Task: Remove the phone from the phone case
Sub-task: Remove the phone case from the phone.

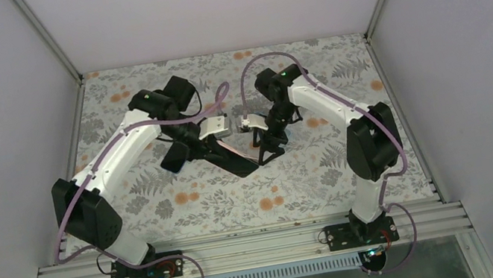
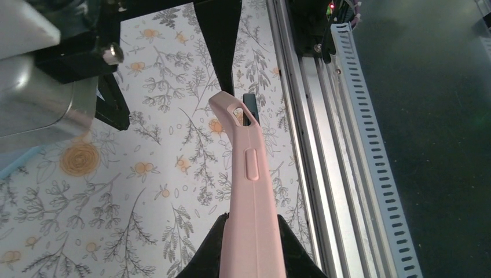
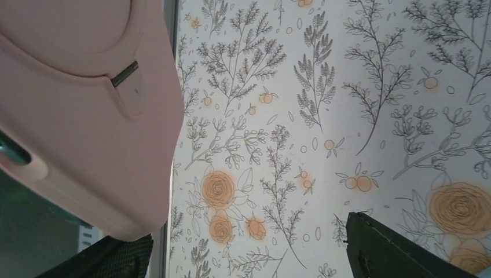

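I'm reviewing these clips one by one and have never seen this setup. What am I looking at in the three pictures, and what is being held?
The overhead picture shows two robot arms bolted at the near edge of a table covered in a flowered cloth. The other two pictures come from small cameras on each arm's wrist.

The arms meet over the middle of the table. The left end effector is closed on a pink phone case, held on edge above the cloth; its fingers show dark at the bottom of the left wrist view. A dark edge inside the case may be the phone, which seems not yet removed.

The right end effector sits beside the case, which fills the corner of its view. Whether it is gripping is unclear.
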Action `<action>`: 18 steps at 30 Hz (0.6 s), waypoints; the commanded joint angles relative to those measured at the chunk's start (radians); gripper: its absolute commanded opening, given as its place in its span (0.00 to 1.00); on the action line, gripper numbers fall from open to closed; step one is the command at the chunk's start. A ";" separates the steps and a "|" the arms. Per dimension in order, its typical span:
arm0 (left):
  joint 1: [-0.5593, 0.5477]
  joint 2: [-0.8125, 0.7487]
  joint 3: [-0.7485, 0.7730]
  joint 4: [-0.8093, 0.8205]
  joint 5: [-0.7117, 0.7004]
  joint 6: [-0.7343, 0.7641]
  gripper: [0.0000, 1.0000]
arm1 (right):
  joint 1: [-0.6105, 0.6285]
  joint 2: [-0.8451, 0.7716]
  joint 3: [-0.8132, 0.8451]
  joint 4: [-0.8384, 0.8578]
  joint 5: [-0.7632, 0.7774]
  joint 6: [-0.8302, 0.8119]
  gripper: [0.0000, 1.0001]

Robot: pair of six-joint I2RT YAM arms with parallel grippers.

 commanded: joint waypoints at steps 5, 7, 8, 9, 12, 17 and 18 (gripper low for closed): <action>-0.062 -0.040 -0.012 -0.053 0.218 0.045 0.02 | -0.016 0.051 0.130 0.141 -0.025 0.078 0.82; -0.061 -0.025 0.000 -0.053 0.227 0.044 0.02 | -0.013 0.052 0.141 0.165 -0.047 0.102 0.83; -0.062 -0.018 0.009 -0.054 0.231 0.042 0.02 | -0.009 0.048 0.140 0.188 -0.056 0.121 0.83; -0.062 -0.012 0.019 -0.053 0.237 0.040 0.02 | -0.005 0.043 0.132 0.225 -0.060 0.149 0.83; -0.062 -0.001 0.053 -0.053 0.238 0.036 0.02 | 0.014 0.011 0.079 0.356 -0.063 0.232 0.85; -0.050 0.012 0.121 -0.052 0.228 0.042 0.02 | 0.058 -0.041 0.006 0.550 -0.047 0.350 0.86; -0.046 0.015 0.139 -0.052 0.228 0.042 0.02 | 0.063 -0.050 -0.006 0.580 -0.046 0.367 0.86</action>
